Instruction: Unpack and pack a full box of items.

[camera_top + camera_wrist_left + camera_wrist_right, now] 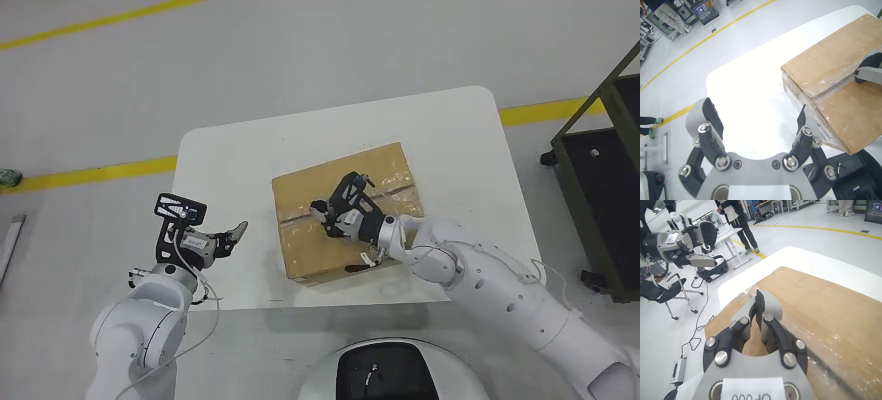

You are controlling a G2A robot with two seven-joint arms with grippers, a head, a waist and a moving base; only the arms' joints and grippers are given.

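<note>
A closed cardboard box [345,205], its top seam sealed with clear tape, lies in the middle of the white table [450,130]. My right gripper [320,212] rests on the box's top at the taped seam, near the end that faces the other arm. In the right wrist view its fingers [758,306] are shut, pads together, over the tape on the box [819,298]. My left gripper [757,115] hovers open above bare table beside the box [838,75], holding nothing. In the top view the left gripper [238,232] sits near the table's left edge.
A dark metal cart [600,190] stands on the floor to the right of the table. Yellow floor lines [90,175] run past the table. Beyond the table's left end are an office chair [662,289], cables and another machine [713,270].
</note>
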